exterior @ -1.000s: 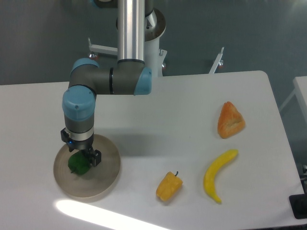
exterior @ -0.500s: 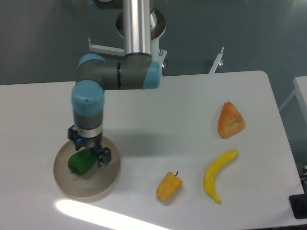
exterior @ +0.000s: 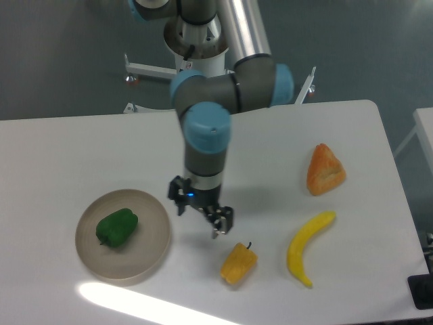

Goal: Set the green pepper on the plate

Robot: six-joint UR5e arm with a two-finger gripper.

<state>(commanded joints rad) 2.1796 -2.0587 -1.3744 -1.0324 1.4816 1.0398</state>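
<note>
White table, pepper lying on the plate.
My gripper hangs open and empty beside the plate, just above the yellow pepper.

Grey arm; blue caps; black jaws

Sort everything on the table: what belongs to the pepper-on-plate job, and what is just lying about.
Job:
green pepper, lying on the plate
plate
pincer, holding nothing

Lying about:
yellow-orange pepper
banana
orange wedge-shaped piece
</note>
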